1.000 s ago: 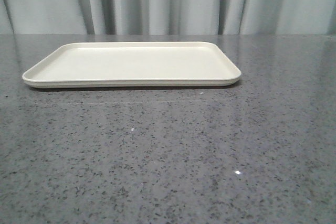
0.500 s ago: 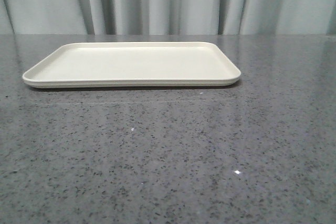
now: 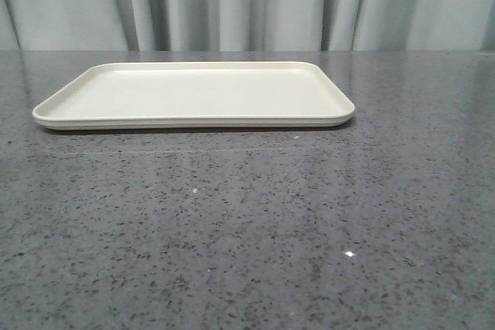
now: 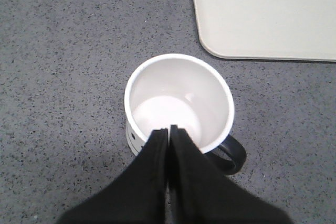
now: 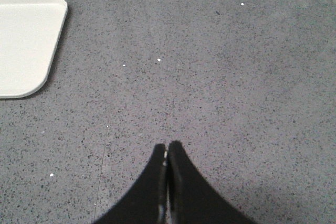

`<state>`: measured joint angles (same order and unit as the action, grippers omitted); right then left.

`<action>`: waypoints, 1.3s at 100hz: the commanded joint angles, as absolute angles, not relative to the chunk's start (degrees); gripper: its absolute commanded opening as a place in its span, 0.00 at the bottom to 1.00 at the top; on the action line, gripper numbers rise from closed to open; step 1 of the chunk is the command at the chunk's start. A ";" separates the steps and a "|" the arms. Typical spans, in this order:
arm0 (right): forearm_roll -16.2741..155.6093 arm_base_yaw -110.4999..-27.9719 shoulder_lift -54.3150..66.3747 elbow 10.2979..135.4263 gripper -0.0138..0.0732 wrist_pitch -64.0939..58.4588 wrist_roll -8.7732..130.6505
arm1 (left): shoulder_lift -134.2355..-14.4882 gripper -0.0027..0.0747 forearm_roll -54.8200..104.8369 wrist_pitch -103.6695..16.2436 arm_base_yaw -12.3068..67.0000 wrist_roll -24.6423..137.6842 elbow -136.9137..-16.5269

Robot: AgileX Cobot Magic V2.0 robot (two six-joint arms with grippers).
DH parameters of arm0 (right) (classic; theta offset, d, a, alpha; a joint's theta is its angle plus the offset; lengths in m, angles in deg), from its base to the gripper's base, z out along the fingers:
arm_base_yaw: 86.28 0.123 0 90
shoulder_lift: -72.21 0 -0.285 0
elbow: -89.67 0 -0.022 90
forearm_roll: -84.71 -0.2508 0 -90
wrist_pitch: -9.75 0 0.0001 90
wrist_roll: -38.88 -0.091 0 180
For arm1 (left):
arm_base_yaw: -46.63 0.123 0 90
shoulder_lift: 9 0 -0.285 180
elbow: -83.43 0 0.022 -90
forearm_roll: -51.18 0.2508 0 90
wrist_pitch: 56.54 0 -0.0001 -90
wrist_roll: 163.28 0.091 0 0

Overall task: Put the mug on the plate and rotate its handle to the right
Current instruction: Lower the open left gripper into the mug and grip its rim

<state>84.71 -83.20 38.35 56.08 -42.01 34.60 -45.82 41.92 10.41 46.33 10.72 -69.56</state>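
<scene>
The cream plate lies at the back of the grey table in the front view; neither gripper nor the mug shows there. In the left wrist view the white mug stands upright on the table just off a plate corner, its black handle beside my fingers. My left gripper is shut and empty, its tips above the mug's near rim. No print shows on the mug's side. My right gripper is shut and empty over bare table, with a plate corner off to one side.
Grey curtains hang behind the table's far edge. The speckled grey tabletop spreads in front of the plate.
</scene>
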 commanded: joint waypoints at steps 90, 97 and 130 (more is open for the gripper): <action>84.71 -83.66 37.28 58.06 0.77 -38.29 35.03 | -46.86 0.72 39.72 6.99 46.39 15.50 -71.46; 84.71 -83.66 37.28 58.06 0.77 -38.29 35.03 | -47.54 0.72 39.72 6.38 46.39 15.50 -71.46; 84.71 -83.66 37.28 58.06 0.77 -38.29 35.03 | -57.17 0.72 39.97 4.62 46.39 15.50 -71.46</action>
<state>84.40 -83.20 38.35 56.08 -42.39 34.60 -54.46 40.87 8.37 46.33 15.38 -69.77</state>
